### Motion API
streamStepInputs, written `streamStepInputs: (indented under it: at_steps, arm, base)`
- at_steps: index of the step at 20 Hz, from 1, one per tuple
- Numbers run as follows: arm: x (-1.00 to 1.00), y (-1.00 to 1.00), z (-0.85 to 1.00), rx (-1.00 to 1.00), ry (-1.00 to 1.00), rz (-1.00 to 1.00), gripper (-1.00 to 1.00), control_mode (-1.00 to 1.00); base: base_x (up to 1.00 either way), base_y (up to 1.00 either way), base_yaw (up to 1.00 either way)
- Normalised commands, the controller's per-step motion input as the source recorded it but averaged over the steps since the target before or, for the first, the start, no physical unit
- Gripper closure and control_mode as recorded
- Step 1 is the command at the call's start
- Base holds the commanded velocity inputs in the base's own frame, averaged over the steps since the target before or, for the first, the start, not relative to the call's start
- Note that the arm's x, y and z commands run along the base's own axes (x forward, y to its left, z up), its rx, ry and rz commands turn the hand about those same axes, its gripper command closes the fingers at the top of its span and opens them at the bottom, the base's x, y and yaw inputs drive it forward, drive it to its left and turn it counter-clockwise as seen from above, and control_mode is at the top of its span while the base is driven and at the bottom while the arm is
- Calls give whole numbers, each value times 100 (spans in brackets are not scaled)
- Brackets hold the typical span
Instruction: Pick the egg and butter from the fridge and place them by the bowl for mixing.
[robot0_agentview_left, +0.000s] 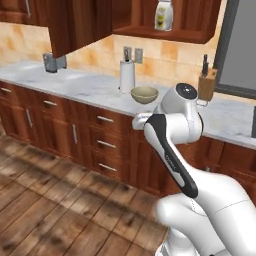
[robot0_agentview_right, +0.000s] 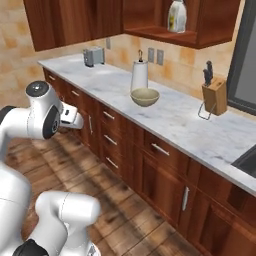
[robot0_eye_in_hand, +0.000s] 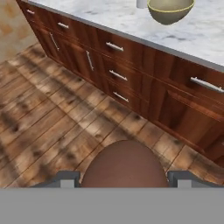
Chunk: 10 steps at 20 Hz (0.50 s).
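From the hand camera I see the egg (robot0_eye_in_hand: 124, 164), reddish-brown and rounded, sitting between the two fingertips (robot0_eye_in_hand: 65, 179) of the end effector (robot0_eye_in_hand: 124, 180), which is pinching it from both sides. Below and beyond it lies the wooden plank floor (robot0_eye_in_hand: 52, 113), so the egg hangs in the air in front of the brown cupboards (robot0_eye_in_hand: 131, 65), short of the desk (robot0_eye_in_hand: 205, 35). The bowl (robot0_eye_in_hand: 169, 9) stands on the marble desk, up at the top of the hand view and well apart from the egg. In the left base view the bowl (robot0_agentview_left: 144, 94) is just beside a white paper-towel roll (robot0_agentview_left: 127, 75), with a knife block (robot0_agentview_left: 207, 82) further along to the right and a toaster (robot0_agentview_left: 54, 62) far to the left. In the right base view I see the same bowl (robot0_agentview_right: 145, 96) in front of the roll (robot0_agentview_right: 139, 75), near the desk (robot0_agentview_right: 175, 120) edge, the knife block (robot0_agentview_right: 215, 94) off to its right. A bottle (robot0_agentview_right: 177, 16) stands on the open shelf above.
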Motion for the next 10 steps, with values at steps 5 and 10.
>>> streamStepInputs:
  at_steps: [5,10]
  arm:
    - [0,0,0,0,0,0,100,100]
    - [0,0,0,0,0,0,100,100]
  base:
    - [77,11,-23]
    - [79,18,-25]
